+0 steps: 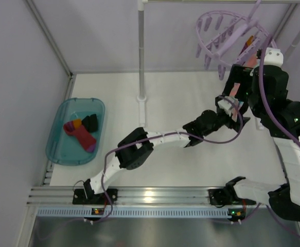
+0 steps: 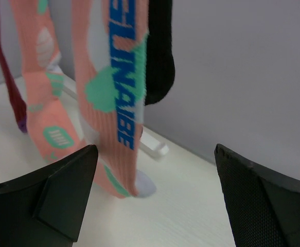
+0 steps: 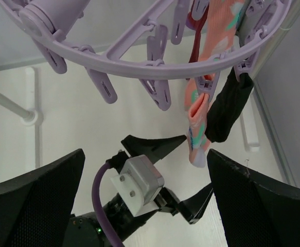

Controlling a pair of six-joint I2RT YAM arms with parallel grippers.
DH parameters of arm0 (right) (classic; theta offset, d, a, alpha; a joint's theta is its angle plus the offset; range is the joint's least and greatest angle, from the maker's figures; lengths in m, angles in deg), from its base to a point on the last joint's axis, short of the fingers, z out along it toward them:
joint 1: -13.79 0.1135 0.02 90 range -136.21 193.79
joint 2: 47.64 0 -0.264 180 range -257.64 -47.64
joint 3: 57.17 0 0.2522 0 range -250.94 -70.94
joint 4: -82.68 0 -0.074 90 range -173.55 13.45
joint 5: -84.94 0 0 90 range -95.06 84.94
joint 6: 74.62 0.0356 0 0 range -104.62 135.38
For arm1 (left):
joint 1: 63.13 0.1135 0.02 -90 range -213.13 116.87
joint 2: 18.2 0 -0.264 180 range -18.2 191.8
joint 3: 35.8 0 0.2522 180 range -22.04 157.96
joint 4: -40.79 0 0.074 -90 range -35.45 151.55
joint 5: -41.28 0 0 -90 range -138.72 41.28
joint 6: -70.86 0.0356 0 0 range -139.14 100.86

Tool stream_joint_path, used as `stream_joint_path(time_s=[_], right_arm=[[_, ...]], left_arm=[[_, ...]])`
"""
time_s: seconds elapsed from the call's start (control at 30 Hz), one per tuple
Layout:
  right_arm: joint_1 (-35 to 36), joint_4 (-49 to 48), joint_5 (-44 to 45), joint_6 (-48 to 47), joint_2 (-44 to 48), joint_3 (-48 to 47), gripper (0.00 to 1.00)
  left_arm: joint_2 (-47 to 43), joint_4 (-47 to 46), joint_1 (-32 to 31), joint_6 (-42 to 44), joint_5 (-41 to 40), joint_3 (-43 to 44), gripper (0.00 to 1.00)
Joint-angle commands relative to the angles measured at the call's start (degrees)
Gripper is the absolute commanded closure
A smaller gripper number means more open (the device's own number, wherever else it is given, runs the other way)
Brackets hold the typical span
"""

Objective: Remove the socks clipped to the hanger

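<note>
My left claw (image 2: 154,172), spread wide, faces a limp, light salmon sock (image 2: 111,103); I'd pinch its soft middle, tugging it off the hanger (image 3: 155,69).

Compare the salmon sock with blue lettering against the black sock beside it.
The salmon sock carries green patches and blue letters; the black sock is plain. The salmon sock reaches lower in the left wrist view, while the black sock ends well above its toe. Both hang limp, side by side, from the hanger.
</note>
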Motion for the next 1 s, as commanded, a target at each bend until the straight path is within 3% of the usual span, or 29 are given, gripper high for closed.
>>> stream_joint_path(time_s=[0.0, 0.17, 0.27, 0.33, 0.4, 0.43, 0.5, 0.77, 0.97], right_arm=[[-0.6, 0.1, -2.1, 0.7, 1.7, -2.6, 0.02], [-0.6, 0.6, -2.0, -0.1, 1.5, -6.1, 0.02], [-0.6, 0.1, -2.7, -0.4, 1.8, -6.5, 0.02], [-0.7, -0.3, -3.1, -0.4, 2.4, -6.3, 0.02], [-0.6, -0.3, -3.0, -0.5, 2.8, -5.6, 0.02], [-0.7, -0.4, -2.8, -0.5, 2.8, -5.1, 0.02], [-0.6, -0.1, -2.8, -0.5, 3.2, -3.8, 0.02], [-0.7, 1.8, -1.7, 1.4, 3.7, 3.0, 0.03], [-0.7, -0.1, -1.3, 3.5, 1.2, 5.2, 0.15]], left_arm=[[4.9, -4.8, 0.2, 2.2, -10.8, 7.3, 0.01], [10.9, -3.9, 0.3, 4.9, -14.0, 13.8, 0.02], [13.1, -2.7, 0.6, 5.2, -12.9, 17.0, 0.09], [13.6, -2.5, 0.8, 5.8, -12.7, 17.1, 0.38], [13.5, -2.4, 1.0, 5.4, -12.1, 16.6, 0.56], [13.3, -2.4, 1.0, 5.2, -10.9, 16.5, 0.83], [12.4, -2.3, 1.1, 5.4, -10.7, 14.8, 1.00], [-1.6, -2.6, 1.1, 4.7, -11.5, -4.3, 1.00], [-6.9, -2.6, 0.3, 5.9, -13.8, -11.0, 1.00]])
